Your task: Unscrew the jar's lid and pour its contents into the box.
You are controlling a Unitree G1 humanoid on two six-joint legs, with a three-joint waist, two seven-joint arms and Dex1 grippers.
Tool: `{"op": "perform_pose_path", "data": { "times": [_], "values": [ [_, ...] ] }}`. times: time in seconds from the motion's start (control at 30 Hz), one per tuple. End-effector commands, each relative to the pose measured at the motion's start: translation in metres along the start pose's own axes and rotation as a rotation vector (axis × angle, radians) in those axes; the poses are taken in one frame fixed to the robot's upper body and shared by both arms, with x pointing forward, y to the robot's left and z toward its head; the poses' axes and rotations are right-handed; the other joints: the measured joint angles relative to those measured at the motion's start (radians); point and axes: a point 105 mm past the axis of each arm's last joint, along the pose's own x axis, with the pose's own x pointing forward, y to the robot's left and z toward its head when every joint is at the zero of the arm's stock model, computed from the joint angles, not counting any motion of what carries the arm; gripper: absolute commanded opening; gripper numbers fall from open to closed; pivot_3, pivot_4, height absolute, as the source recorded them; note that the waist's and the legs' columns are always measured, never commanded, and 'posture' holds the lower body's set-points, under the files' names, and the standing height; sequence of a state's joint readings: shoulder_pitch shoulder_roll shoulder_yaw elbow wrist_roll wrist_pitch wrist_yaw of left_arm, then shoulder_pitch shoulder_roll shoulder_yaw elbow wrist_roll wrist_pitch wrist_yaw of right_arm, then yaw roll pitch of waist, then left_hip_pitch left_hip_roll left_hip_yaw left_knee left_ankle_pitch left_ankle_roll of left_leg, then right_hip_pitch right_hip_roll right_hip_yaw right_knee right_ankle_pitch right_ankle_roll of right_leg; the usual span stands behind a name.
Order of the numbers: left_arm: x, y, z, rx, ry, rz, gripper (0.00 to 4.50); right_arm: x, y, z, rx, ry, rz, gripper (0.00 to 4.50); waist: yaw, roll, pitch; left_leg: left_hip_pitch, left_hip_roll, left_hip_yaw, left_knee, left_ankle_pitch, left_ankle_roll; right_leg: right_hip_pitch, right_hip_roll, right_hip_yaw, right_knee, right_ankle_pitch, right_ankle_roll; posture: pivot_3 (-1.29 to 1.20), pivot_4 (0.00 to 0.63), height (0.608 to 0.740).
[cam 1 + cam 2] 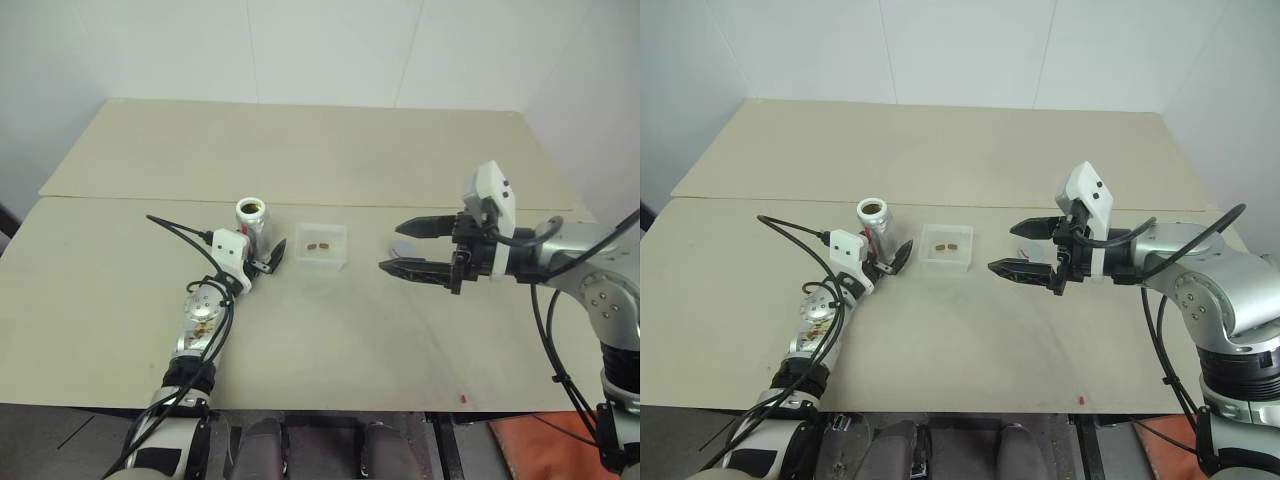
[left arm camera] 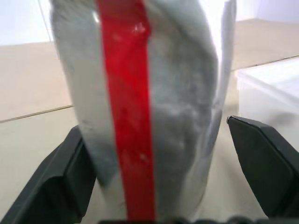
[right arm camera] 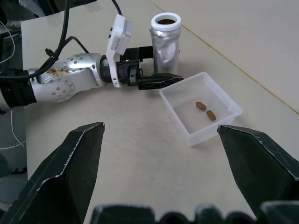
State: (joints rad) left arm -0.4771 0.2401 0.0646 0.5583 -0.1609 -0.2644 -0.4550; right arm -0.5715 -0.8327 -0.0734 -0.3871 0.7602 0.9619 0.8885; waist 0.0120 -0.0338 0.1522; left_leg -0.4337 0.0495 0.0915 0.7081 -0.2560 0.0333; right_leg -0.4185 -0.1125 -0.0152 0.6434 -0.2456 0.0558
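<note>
The jar (image 1: 252, 222) stands upright on the table with its mouth open and a red stripe (image 2: 128, 116) down its side; brown shows inside its mouth (image 3: 166, 21). My left gripper (image 1: 262, 250) is open, with a finger (image 2: 261, 163) on either side of the jar's lower part. To the right lies the clear box (image 1: 322, 247) holding two brown pieces (image 3: 205, 109) of the contents. Right of the box my right gripper (image 1: 390, 247) hovers open and empty. The lid (image 1: 1024, 248) lies on the table behind its fingers, partly hidden.
The beige table (image 1: 320, 340) has a seam across it behind the jar. A tiny red speck (image 1: 463, 398) lies near the front edge. Black cables (image 1: 185, 235) loop over my left arm.
</note>
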Motion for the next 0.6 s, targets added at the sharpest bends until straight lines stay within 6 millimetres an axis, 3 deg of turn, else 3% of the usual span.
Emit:
{"op": "perform_pose_path", "data": {
  "times": [0.03, 0.33, 0.6],
  "values": [
    [-0.004, 0.006, 0.009, 0.036, -0.009, -0.008, 4.48, -0.006, 0.001, 0.012, -0.054, -0.031, -0.018, 4.50, -0.001, 0.000, 0.000, 0.000, 0.000, 0.000, 0.000, 0.000, 0.000, 0.000, 0.000, 0.000, 0.000, 0.000, 0.000, 0.00, 0.150, 0.740],
    [-0.028, 0.026, 0.026, 0.140, 0.050, -0.071, 4.48, -0.004, 0.001, 0.012, -0.057, -0.033, -0.009, 4.50, -0.001, 0.000, 0.000, 0.000, 0.000, 0.000, 0.000, 0.000, 0.000, 0.000, 0.000, 0.000, 0.000, 0.000, 0.000, 0.00, 0.150, 0.740],
    [-0.066, 0.031, 0.057, 0.223, 0.147, -0.323, 4.48, -0.006, 0.000, 0.012, -0.057, -0.030, -0.005, 4.50, -0.001, 0.000, 0.000, 0.000, 0.001, 0.000, -0.001, 0.000, 0.000, -0.001, 0.000, 0.001, -0.001, 0.000, 0.000, 0.00, 0.150, 0.740]
  ]
}}
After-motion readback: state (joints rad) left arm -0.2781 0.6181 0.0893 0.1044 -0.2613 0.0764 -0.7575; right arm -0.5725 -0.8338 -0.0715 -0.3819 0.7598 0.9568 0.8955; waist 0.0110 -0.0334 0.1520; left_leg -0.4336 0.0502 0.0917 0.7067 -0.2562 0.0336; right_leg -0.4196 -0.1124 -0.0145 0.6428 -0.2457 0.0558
